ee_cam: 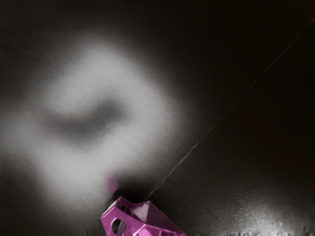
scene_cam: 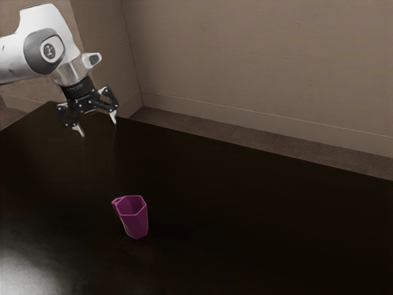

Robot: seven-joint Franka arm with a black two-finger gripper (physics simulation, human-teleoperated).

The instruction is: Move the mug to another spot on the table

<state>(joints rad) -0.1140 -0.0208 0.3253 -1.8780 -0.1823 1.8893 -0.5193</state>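
A magenta faceted mug stands upright on the dark glossy table, toward the front and left of centre in the exterior view. Its small handle points toward the exterior view's left. My gripper hangs open well above the table at the upper left, far from the mug, with nothing between its fingers. In the wrist view the mug shows its handle side, with the shiny table spreading around it.
A beige wall with a baseboard runs behind the table's far edge. The tabletop stretches wide toward the exterior view's right and front. A pale blurred reflection lies on the table surface in the wrist view.
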